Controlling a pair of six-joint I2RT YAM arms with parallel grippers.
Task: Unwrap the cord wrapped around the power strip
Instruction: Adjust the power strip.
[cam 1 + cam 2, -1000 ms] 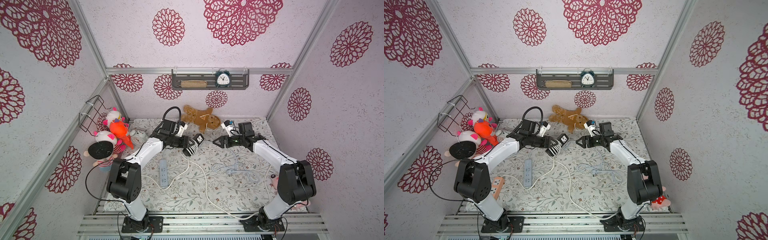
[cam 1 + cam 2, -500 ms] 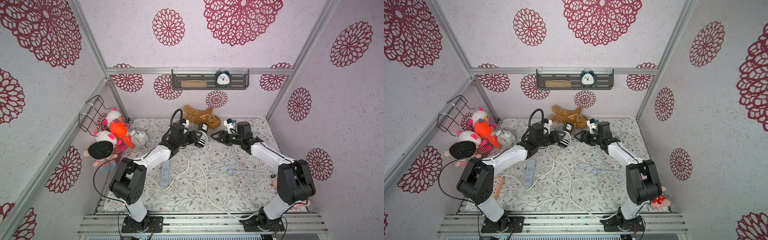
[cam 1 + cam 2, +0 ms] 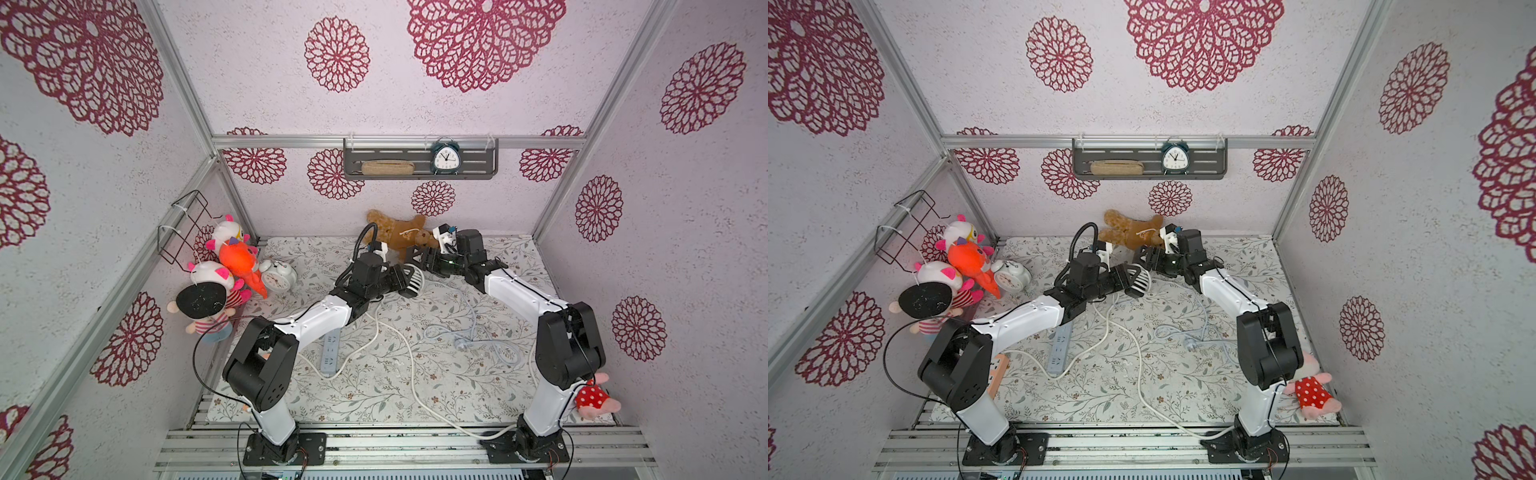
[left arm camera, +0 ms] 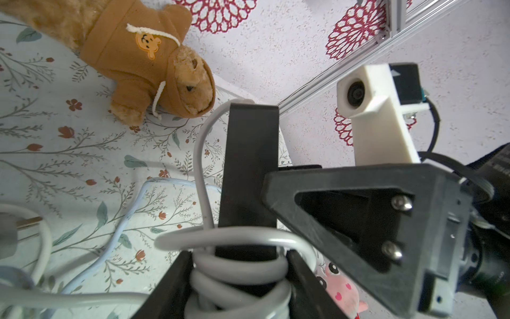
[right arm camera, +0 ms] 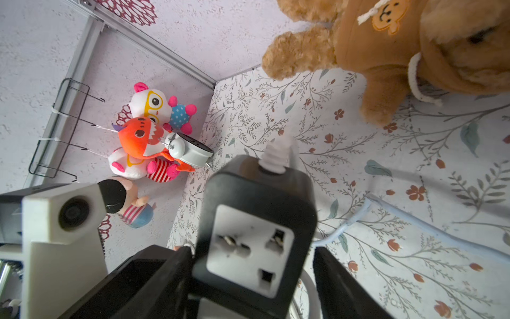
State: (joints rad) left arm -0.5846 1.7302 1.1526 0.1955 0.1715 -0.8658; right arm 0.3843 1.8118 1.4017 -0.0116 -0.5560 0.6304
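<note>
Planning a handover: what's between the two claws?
The black power strip wound with white cord: held by left claw, its end inside right claw, shown in both wrist views.

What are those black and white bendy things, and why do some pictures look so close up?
They are two robot arms with pinchers. Two pictures look down from above; the close-ups come from little cameras on each wrist. The left gripper is clamped on a black power strip with a white cord wound round it. The right gripper has its jaws open on either side of the strip's end. On the flowery table lie a teddy bear, an alarm clock, soft toys and loose cables.
</note>
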